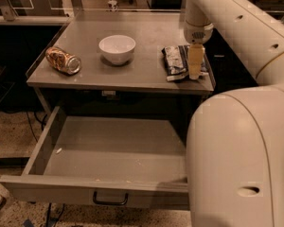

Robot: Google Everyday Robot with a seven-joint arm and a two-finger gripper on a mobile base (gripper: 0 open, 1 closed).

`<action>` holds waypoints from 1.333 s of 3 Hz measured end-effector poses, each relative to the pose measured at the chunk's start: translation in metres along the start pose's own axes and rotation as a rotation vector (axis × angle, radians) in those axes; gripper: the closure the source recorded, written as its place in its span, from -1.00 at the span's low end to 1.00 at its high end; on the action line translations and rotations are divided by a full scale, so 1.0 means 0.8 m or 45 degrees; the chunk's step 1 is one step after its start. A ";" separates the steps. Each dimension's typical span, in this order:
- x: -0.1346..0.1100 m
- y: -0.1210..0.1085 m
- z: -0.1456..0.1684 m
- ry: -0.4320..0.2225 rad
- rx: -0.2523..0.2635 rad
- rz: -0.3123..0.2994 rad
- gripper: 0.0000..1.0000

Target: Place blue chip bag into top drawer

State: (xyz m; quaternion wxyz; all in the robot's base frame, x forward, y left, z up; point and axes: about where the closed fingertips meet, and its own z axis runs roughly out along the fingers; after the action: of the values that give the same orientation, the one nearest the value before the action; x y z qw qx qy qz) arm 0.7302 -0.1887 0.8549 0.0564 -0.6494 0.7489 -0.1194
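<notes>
The blue chip bag (175, 60) lies flat on the right side of the grey table top (146, 37), near its front edge. My gripper (195, 69) hangs straight down from the white arm and sits over the right half of the bag, at or just above it. It hides part of the bag. The top drawer (52, 188) is pulled wide open below the table, with nothing big inside and a small black handle (110, 200) on its front panel.
A white bowl (117, 48) stands mid-table. An orange patterned can (62, 60) lies on its side at the left. My arm's large white body (241, 160) fills the lower right and covers the drawer's right end. A small pale scrap (59, 150) lies in the drawer.
</notes>
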 end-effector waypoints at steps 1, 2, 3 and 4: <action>-0.008 0.001 0.014 -0.016 -0.025 -0.004 -1.00; -0.021 0.007 0.028 -0.037 -0.059 -0.015 -1.00; -0.021 0.007 0.028 -0.037 -0.059 -0.015 -0.48; -0.021 0.007 0.028 -0.037 -0.059 -0.015 0.02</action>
State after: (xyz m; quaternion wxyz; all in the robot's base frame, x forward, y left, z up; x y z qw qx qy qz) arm 0.7326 -0.1739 0.8307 0.0513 -0.6565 0.7468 -0.0929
